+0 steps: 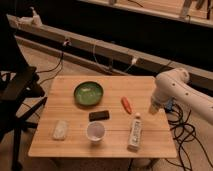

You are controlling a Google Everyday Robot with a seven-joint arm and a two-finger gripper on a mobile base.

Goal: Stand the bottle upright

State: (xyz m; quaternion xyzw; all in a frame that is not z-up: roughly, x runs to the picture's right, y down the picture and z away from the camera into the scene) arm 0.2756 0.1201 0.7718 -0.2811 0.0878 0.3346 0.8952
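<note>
Dim light is falling on a light wooden table [65, 87] set before a dark wall with a grey ledge and trailing cables. Six things are lying on it, one of each. The bottle [135, 131] is lying flat near the front right edge, its white cap pointing away toward the far side; its greenish-grey label is carrying print, but none of it is readable from where I am standing. An orange-red carrot-like thing [126, 104] is lying just beyond the cap, apart from it. A black phone [99, 115] is sitting face down mid-table, between a green bowl [88, 93] and a white cup [95, 132]. A pale crumpled lump [60, 129] at the front left is too vague to name. The white arm is reaching in from the right, cut off by the frame, and the gripper [154, 108] is hanging over the table's right edge, beyond the bottle and apart from it; whether it is released or clenched I cannot tell.
</note>
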